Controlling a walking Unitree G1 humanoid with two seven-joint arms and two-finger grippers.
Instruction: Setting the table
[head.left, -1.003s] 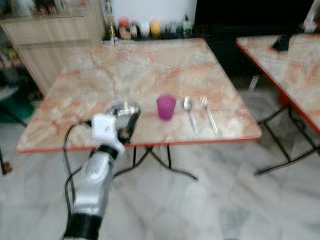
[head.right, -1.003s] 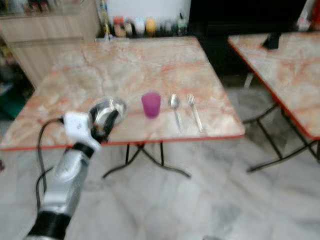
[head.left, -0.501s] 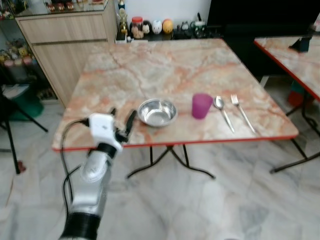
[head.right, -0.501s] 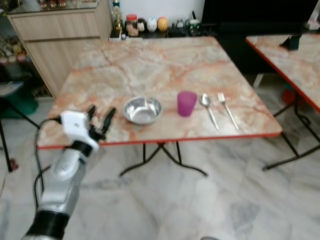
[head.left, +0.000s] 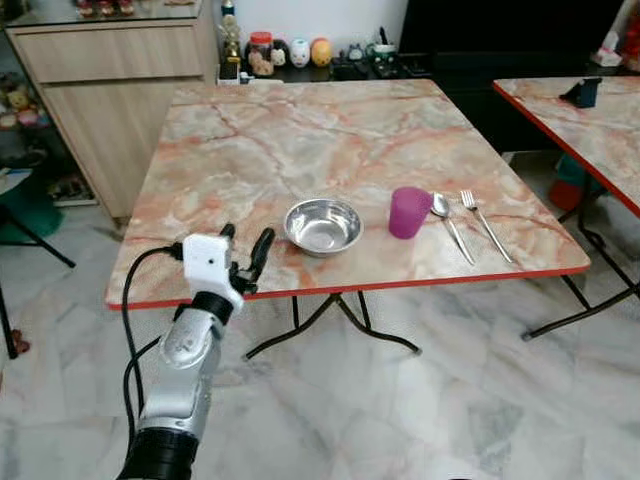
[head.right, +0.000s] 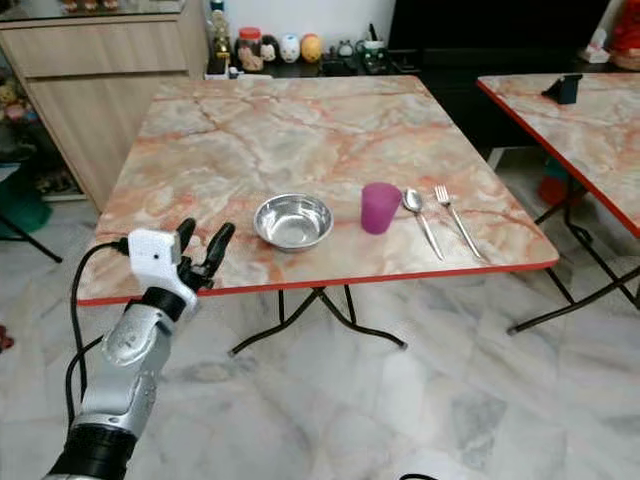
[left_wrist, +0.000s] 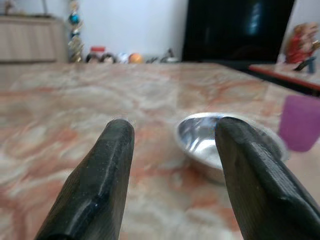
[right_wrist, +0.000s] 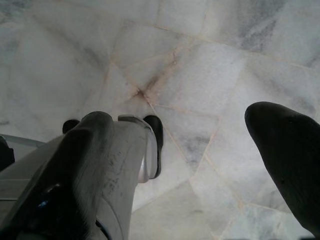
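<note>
Bowl (head.left: 323, 225): sitting on tabletop (head.left: 300, 140) near its front edge, beside cup (head.left: 408, 212). Head views: left hand (head.left: 243, 256) hovering spread, bowl lying just right-forward. Left wrist view: bowl showing beyond one finger (left_wrist: 255, 170).

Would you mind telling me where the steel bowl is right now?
In the left eye view, the steel bowl sits near the table's front edge, left of the purple cup, with the open left gripper just to its left.
</note>
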